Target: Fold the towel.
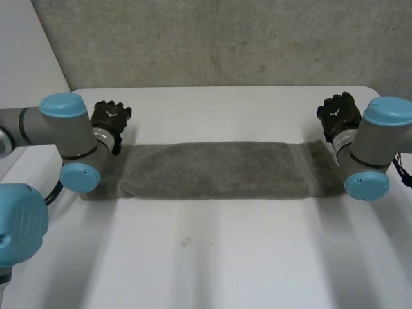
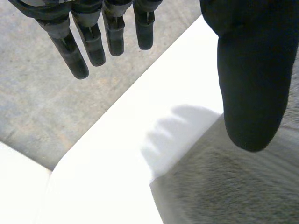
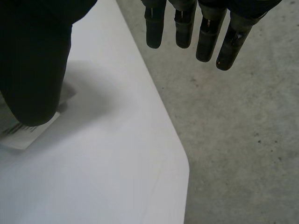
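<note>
White desk (image 1: 206, 257) holds the towel (image 1: 219, 168) mid-frame. Left robot hand (image 1: 111, 117) and right robot hand (image 1: 338, 112) hang empty, fingers (image 2: 70, 51) apart; missed corners could bunch it.

Overhead view, close wrist views; shared towel (image 1: 219, 168)

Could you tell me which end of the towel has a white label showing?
The end of the towel at the right hand: a white label sticks out beside its thumb. The end at the left hand shows only plain grey pile.

Towel (image 1: 219, 168) on table (image 1: 225, 257), left hand (image 1: 111, 117) and right hand (image 1: 338, 112) behind its ends
</note>
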